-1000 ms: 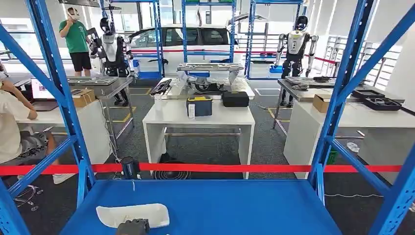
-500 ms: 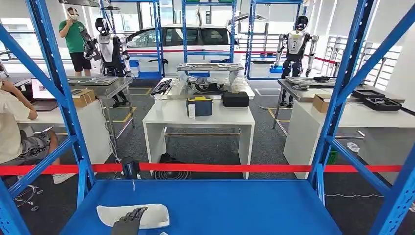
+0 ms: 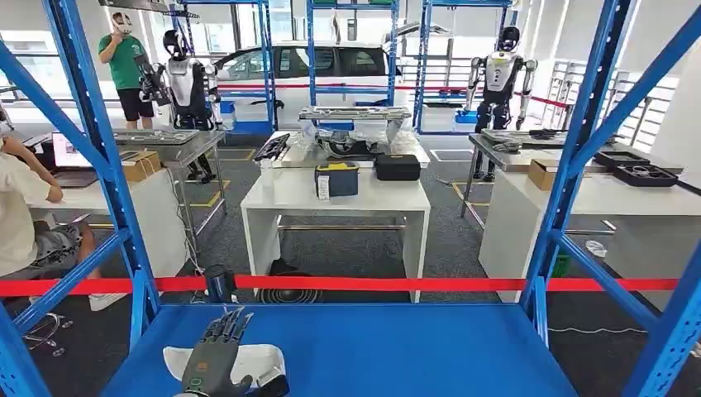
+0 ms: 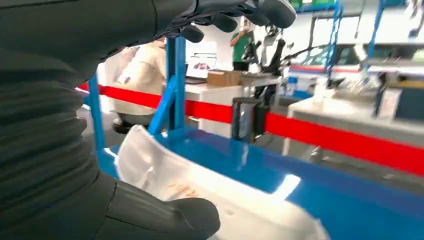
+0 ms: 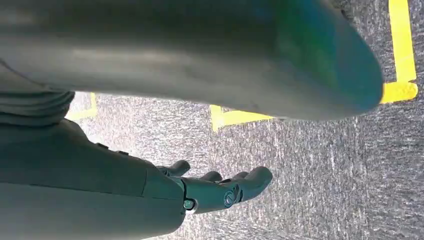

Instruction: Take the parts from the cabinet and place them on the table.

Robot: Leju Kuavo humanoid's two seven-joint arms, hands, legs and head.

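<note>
White plastic part (image 3: 248, 361) lying flat on blue cabinet shelf (image 3: 397, 347), left hand (image 3: 216, 354) above it, fingers spread, grasping nothing; right hand (image 5: 220, 190) hanging over grey floor, loosely uncurled, empty.

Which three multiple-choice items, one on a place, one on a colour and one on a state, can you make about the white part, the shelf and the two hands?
1. Where does the white part lie?
A. on the blue shelf, near its left front
B. on a white table
C. on the floor

2. What colour is the tape barrier behind the shelf?
A. yellow
B. red
C. green

3. How is the left hand?
A. closed around the part
B. hanging beside the body
C. fingers spread above the part

Answers:
1 A, the head view shows the part on the shelf.
2 B, a red band crosses both views.
3 C, the spread fingers stand above the part and the thumb by its edge; the right hand is the hanging one.
</note>
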